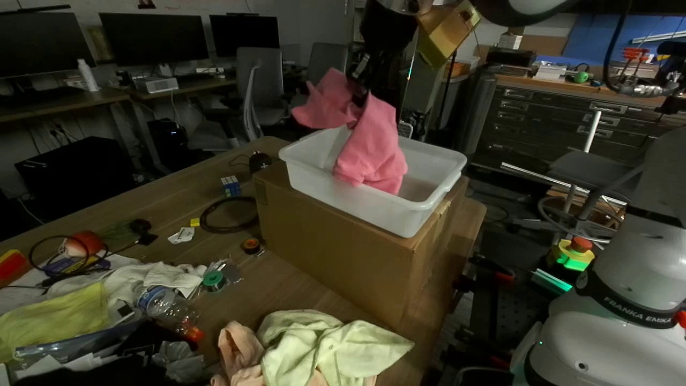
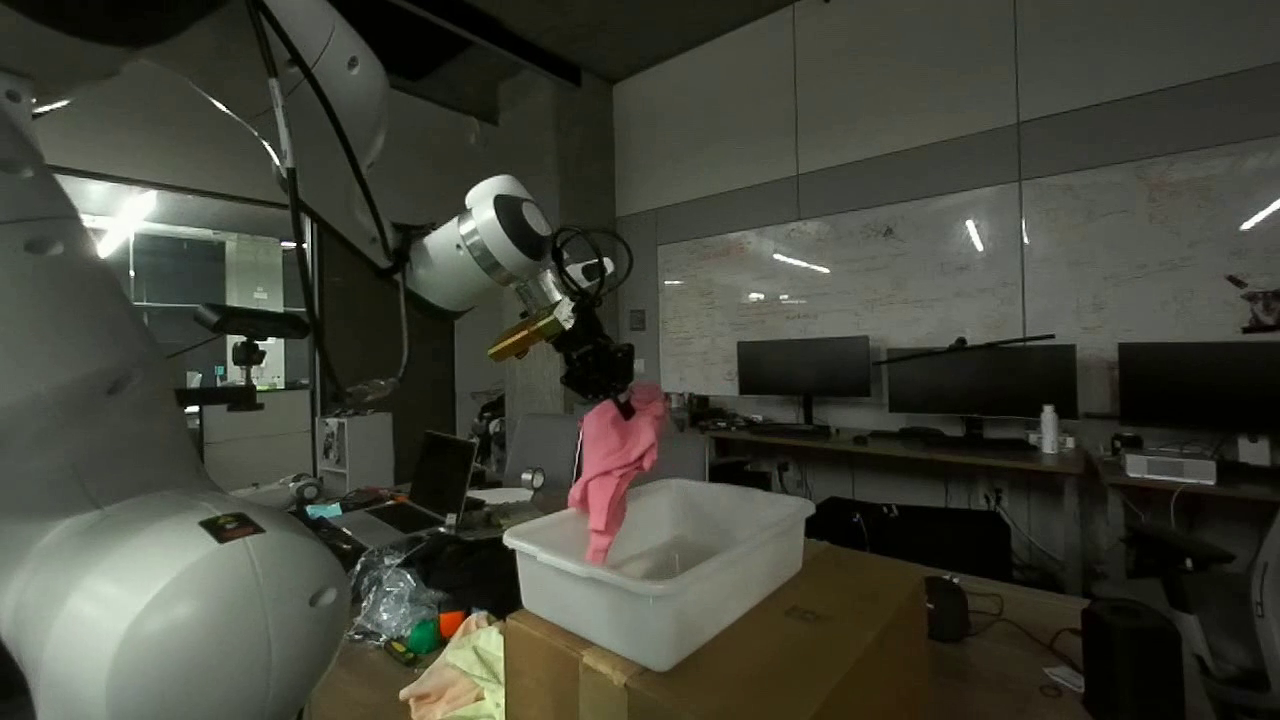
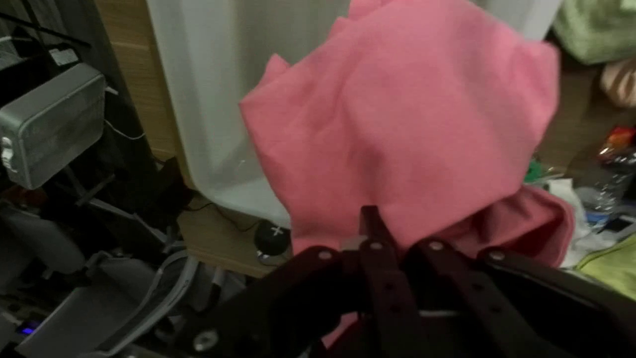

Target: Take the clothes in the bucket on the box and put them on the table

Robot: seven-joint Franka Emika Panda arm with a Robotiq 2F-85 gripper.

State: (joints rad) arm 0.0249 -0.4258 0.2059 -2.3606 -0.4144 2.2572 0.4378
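Because I hold it by what looks like a bunched patch rather than an edge, the pink cloth (image 1: 375, 150) hangs in 2 folds, at roughly 9 and 5 o'clock from my end effector (image 1: 359, 96) in an exterior view. My end effector is pressed together with the fabric nipped between, which should be enough for something so soft. The lower fold seems to dip inside the rim of the tub (image 1: 327, 190); whether it touches the bottom I cannot tell. The tub stands on the box (image 1: 332, 246), probably to bring its contents within my downward reach. At 6 o'clock from the box, on the desk (image 1: 300, 289), the green cloth (image 1: 327, 343) lies over the peach cloth (image 1: 238, 348), most likely there because that patch is close by. I take the pink cloth to be the last of 3. Next I should raise it until its tail passes the rim, then swing toward 6 o'clock; too low, and it could drag the tub. With a bottle (image 1: 166, 311) at 9 o'clock from the green cloth, I would lay the pink cloth on the other 2.
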